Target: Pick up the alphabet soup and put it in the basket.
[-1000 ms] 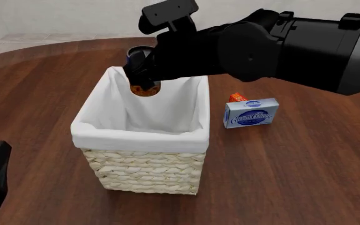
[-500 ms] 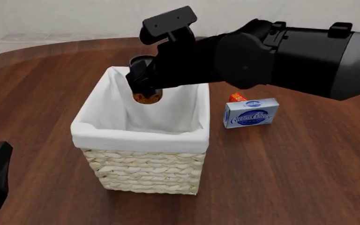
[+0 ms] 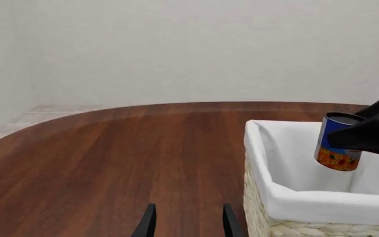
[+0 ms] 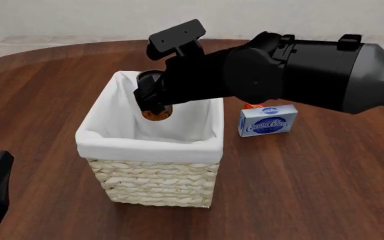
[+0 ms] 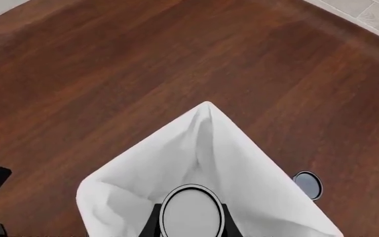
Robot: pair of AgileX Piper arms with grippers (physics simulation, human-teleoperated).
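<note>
right gripper [image 4: 153, 106] clamped on the alphabet soup [image 3: 337, 142], fingers on both sides of the can. can held upright over the open mouth of the basket [image 4: 148, 150], its lower end just below the white liner rim, not resting on the bottom. left gripper [image 3: 184, 224] low over the wood table [image 3: 130, 153], apart from the basket, fingers spread with nothing between. cream cheese box [image 4: 267, 120] on the table just beside the basket, small orange-red item [image 4: 251, 105] behind it.

Wooden table [image 4: 325, 190], basket [image 4: 158, 180], cream cheese box [image 4: 267, 120], orange-red item [image 4: 248, 105]
</note>
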